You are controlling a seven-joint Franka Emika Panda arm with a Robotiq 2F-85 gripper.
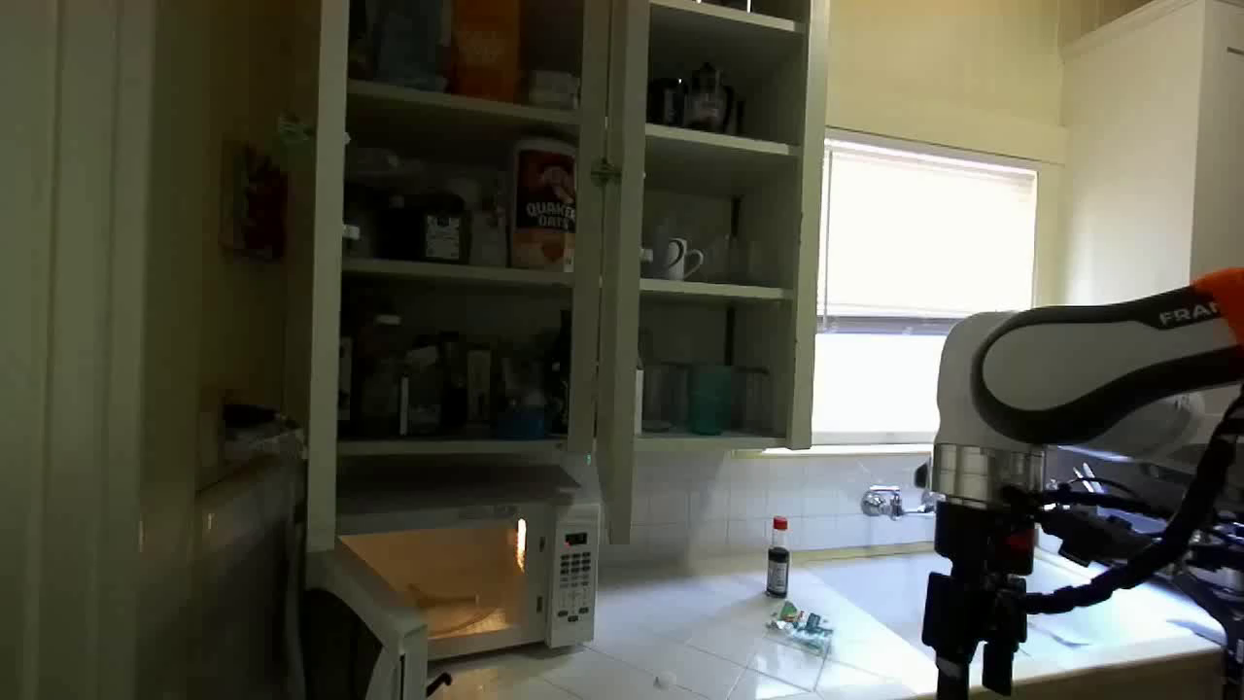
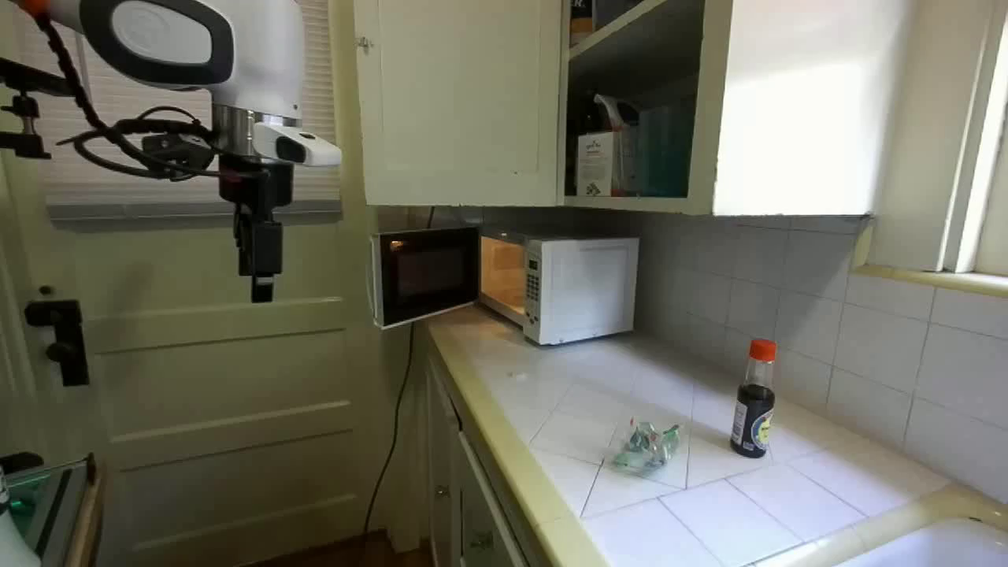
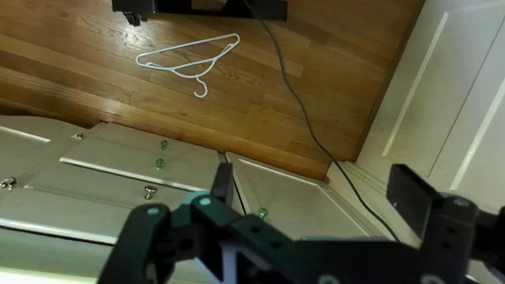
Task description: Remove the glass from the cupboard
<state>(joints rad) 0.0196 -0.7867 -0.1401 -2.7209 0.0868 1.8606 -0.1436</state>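
The glass [image 1: 710,401], a translucent blue-green tumbler, stands upright on the lowest shelf of the tall white cupboard [image 1: 812,214]. In an exterior view, the same glass [image 2: 665,153] shows dimly near the side wall of the cupboard [image 2: 803,102], behind the front frame. My gripper [image 3: 316,183] points down with its fingers wide apart and nothing between them. It hangs well away from the cupboard, lower than the glass, as an exterior view of the gripper [image 1: 975,669] shows. In the wrist view, neither glass nor cupboard appears; lower cabinets and floor fill it.
An open cupboard door [image 2: 465,102] juts out left of the glass. Clear glasses [image 1: 664,397] flank the tumbler, and a white box [image 2: 596,164] stands near it. Below are a microwave [image 2: 587,287] with its door open, a red-capped bottle [image 2: 754,409] and a plastic wrapper [image 2: 648,447].
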